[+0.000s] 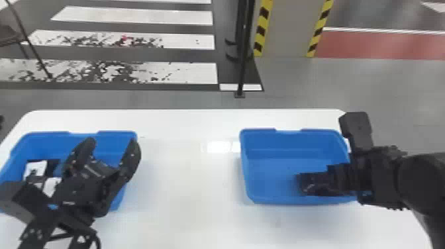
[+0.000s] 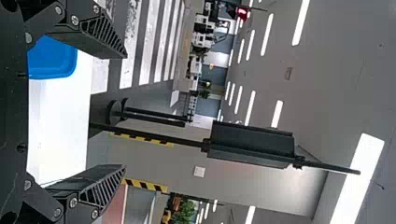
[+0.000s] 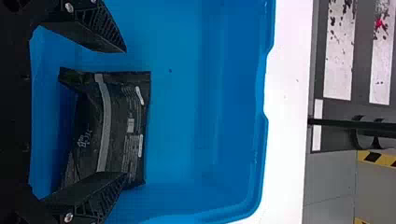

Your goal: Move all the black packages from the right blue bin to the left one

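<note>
My right gripper (image 1: 326, 182) reaches down into the right blue bin (image 1: 278, 165). In the right wrist view, the right gripper (image 3: 125, 112) stands open above a black package (image 3: 122, 119) with a grey stripe; one finger overlaps the package's end, while a gap separates the other finger from it. My left gripper (image 1: 111, 143) is over the left blue bin (image 1: 44, 144), fingers apart. Black and white packages (image 1: 37, 168) lie in that bin, partly hidden by the left arm. In the left wrist view, the left gripper (image 2: 125, 111) holds nothing between its fingers.
Both bins stand on a white table (image 1: 185, 175), with a wide stretch of tabletop between them. A black pole (image 1: 244, 59) rises from the floor behind the table, near a column with yellow-black edging.
</note>
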Robot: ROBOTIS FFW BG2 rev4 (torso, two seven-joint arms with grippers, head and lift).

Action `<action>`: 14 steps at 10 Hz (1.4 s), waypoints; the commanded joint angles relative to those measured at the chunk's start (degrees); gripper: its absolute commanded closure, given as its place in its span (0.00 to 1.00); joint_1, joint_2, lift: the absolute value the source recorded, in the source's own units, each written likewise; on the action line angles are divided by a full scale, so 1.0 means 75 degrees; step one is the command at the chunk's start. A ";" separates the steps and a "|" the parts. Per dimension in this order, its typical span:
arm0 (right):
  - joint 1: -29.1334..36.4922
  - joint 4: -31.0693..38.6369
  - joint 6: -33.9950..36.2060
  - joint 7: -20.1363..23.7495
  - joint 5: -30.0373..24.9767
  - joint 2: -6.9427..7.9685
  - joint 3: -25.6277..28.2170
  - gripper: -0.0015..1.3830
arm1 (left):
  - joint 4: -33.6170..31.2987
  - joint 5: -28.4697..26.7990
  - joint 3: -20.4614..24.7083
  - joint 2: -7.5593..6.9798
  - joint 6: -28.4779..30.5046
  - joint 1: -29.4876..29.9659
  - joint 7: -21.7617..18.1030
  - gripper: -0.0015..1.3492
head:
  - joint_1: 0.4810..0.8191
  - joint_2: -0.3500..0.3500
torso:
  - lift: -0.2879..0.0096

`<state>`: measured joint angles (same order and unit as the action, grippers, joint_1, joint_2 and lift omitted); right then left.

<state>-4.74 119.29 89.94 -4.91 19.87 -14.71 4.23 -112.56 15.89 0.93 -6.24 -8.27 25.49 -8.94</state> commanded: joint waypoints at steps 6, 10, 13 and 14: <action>-0.0080 -0.0446 0.0019 -0.0212 -0.0120 -0.0054 0.0015 0.07 | -0.0001 0.0030 -0.0002 0.0000 0.0033 0.0032 -0.0039 0.17 | 0.63 0.35 | 0.45; -0.0155 -0.0878 0.0019 -0.0247 0.0154 -0.0066 0.0122 0.20 | -0.0001 0.0030 0.0029 0.0012 0.0052 0.0032 -0.0051 0.17 | 0.63 0.34 | 0.45; -0.0043 -0.0709 0.0019 -0.0165 0.0276 -0.0054 0.0107 0.87 | -0.0001 0.0030 0.0044 0.0023 0.0089 0.0051 -0.0051 0.17 | 0.63 0.35 | 0.45; 0.0070 -0.0540 0.0019 -0.0165 0.0429 -0.0042 0.0107 0.87 | 0.0017 0.0045 0.0044 0.0023 0.0071 0.0051 -0.0051 0.17 | 0.63 0.36 | 0.45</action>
<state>-4.72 114.41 89.99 -6.14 22.44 -15.08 5.04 -112.53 16.15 1.25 -6.06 -7.69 25.85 -9.32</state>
